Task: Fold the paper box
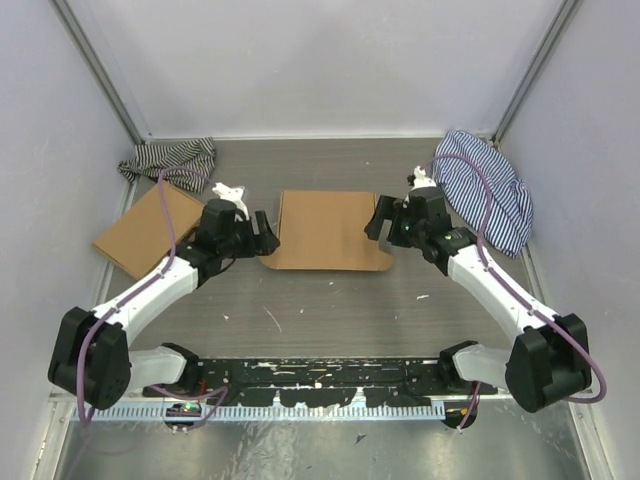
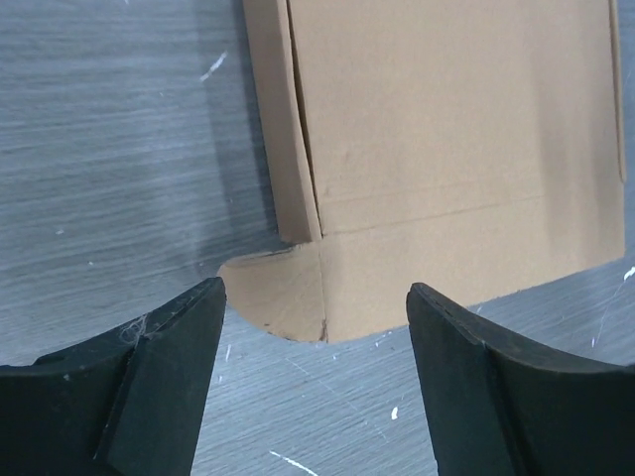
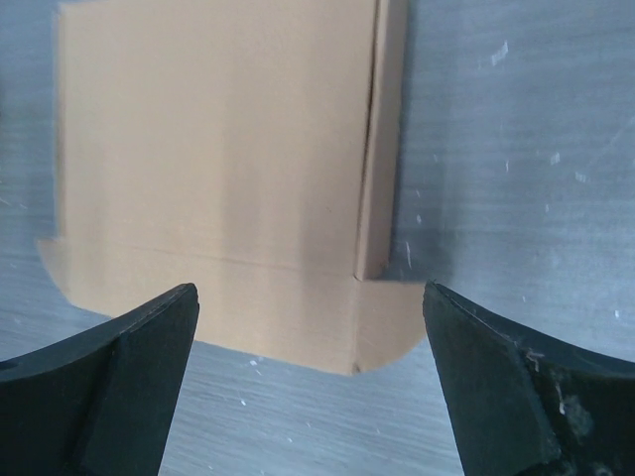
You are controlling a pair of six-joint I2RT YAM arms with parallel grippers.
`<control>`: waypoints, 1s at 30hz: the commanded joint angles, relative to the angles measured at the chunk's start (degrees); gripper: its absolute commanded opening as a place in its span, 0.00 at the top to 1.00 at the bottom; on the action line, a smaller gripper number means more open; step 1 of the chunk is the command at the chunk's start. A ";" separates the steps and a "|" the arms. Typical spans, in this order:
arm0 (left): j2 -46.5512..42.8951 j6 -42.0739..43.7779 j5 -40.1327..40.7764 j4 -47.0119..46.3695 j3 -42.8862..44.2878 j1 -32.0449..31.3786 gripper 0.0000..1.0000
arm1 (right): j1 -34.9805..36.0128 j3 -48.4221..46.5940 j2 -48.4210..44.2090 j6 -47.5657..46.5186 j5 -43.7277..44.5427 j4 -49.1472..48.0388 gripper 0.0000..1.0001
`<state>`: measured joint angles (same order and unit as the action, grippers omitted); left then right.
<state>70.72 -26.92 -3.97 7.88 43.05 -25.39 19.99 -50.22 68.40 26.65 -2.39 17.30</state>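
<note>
The paper box [image 1: 328, 230] is a brown cardboard mailer lying flat in the middle of the table, with a front flap and rounded corner tabs toward me. My left gripper [image 1: 262, 234] is open and empty at the box's left edge; the left wrist view shows the box's near left corner tab [image 2: 283, 293] just beyond the fingers [image 2: 169, 377]. My right gripper [image 1: 385, 224] is open and empty at the box's right edge; the right wrist view shows the near right corner tab [image 3: 382, 322] between and beyond its fingers [image 3: 496, 387]. Neither gripper touches the box.
A second flat brown cardboard box [image 1: 150, 230] lies at the left. A striped cloth [image 1: 170, 160] is bunched at the back left, another striped cloth [image 1: 490, 190] at the back right. White walls enclose the table on three sides.
</note>
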 commanded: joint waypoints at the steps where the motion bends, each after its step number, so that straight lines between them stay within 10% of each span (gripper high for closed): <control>1: 1.45 -0.01 -4.25 -3.63 -0.85 -0.37 0.19 | 1.36 0.90 1.59 -0.98 0.44 2.92 0.00; 30: 12.92 2.30 -6.04 -1.78 2.73 -4.92 0.18 | 8.87 1.43 9.13 -1.43 2.46 3.67 0.00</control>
<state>83.70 -24.84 -7.62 6.52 43.79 -29.82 28.18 -48.71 77.32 25.87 2.76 23.86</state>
